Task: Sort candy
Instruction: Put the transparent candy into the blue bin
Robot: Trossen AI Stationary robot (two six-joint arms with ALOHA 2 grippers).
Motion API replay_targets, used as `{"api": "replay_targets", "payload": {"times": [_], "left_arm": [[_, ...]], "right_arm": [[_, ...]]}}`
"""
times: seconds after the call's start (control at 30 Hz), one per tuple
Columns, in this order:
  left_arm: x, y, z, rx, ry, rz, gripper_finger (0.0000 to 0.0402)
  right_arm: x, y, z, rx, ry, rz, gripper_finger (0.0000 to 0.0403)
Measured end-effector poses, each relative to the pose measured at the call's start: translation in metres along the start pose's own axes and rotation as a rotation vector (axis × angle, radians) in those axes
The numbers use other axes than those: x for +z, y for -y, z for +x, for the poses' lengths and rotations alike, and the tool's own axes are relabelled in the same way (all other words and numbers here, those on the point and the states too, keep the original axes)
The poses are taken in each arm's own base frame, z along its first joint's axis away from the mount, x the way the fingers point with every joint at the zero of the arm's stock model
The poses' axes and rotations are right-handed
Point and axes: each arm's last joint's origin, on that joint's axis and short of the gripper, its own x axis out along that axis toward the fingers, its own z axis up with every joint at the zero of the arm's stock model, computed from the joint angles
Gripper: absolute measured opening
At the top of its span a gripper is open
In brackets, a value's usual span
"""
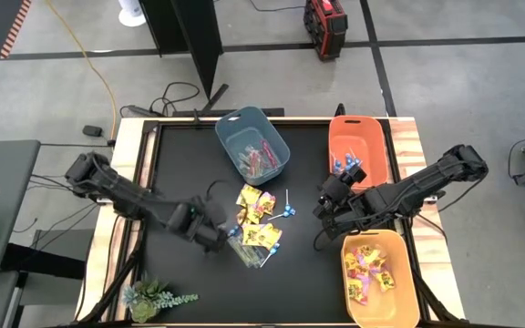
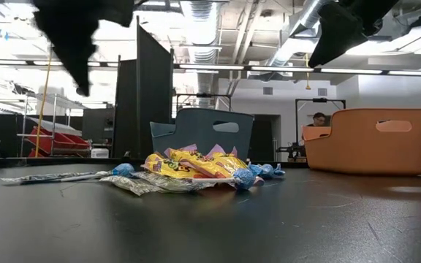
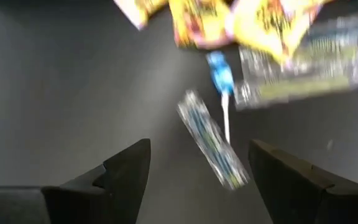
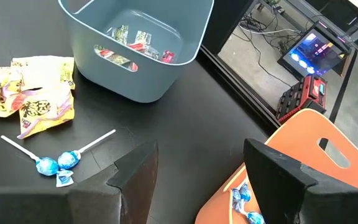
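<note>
Sorting is partly done: the blue-grey plastic bin (image 1: 252, 142), the orange plastic bin (image 1: 358, 148) and the yellow plastic bin (image 1: 378, 278) each hold sweets, but a pile of yellow packets, blue lollipops and clear-wrapped sticks (image 1: 258, 223) is left mid-bench. The left claw (image 3: 197, 177) hangs open and empty beside it; the right claw (image 4: 197, 177), open too, waits near the orange bin. Only the left wrist view shows a clear-wrapped stick (image 3: 211, 138) lying ahead of the spread fingers.

- Yellow packets (image 1: 258, 217): red print, piled loosely at table centre.
- Blue lollipops (image 1: 285, 210): lying flat, just beside the pile.
- Clear-wrapped sticks (image 1: 249, 255): flat at the pile's near edge.
</note>
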Motion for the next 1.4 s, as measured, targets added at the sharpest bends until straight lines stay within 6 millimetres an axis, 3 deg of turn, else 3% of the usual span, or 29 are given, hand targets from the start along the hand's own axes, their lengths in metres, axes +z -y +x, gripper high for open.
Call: {"api": "replay_targets", "payload": {"times": [0.17, 0.3, 0.83, 1.4], "left_arm": [[-0.030, 0.010, 0.014, -0.032, -0.062, -0.006, 0.0263], [-0.041, 0.013, 0.028, -0.063, -0.061, -0.014, 0.0263], [-0.056, 0.012, 0.066, -0.175, -0.070, -0.058, 0.0263], [-0.068, 0.003, 0.085, -0.156, -0.023, -0.111, 0.0263]], "right_arm": [[0.000, 0.000, 0.000, 0.000, 0.000, -0.004, 0.0253], [0.001, 0.001, 0.002, -0.006, -0.002, -0.017, 0.0253], [0.003, 0.003, 0.007, -0.026, -0.012, -0.023, 0.0253], [0.005, 0.002, 0.007, -0.017, -0.002, -0.012, 0.0253]]}}
